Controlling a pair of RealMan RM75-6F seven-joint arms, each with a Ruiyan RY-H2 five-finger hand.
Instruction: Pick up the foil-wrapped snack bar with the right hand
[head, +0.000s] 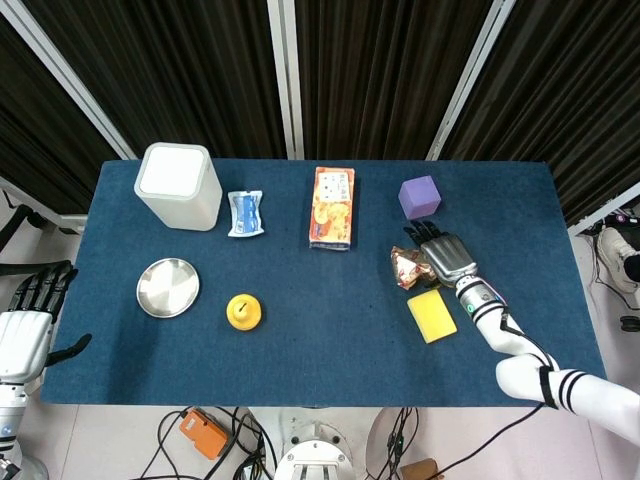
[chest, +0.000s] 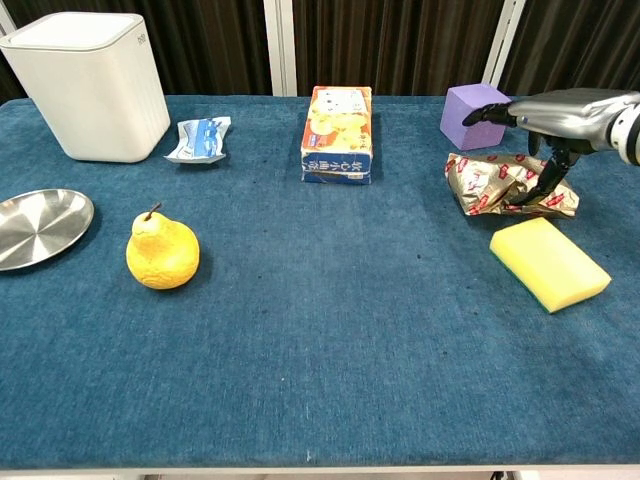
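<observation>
The snack bar lay flat on the table, toward the right edge and about midway between back and front. The right hand was above it, fingers spread and nearly level, only the thumb pointing down at the wrapper; whether a fingertip touched the foil could not be told, and nothing was clamped. Just in front of the bar sat a yellow sponge, and just behind it a purple cube, so the bar was boxed in front and back. To its left ran an open stretch of cloth as far as the box near the middle of the back edge.

Toward the back left corner stood a white bin, with a blue packet beside it. A steel plate lay by the left edge, a pear next to it.

The left hand hung off the table's left front corner, fingers apart, holding nothing.

The table was covered in dark blue cloth; black curtains with pale posts stood behind it.
</observation>
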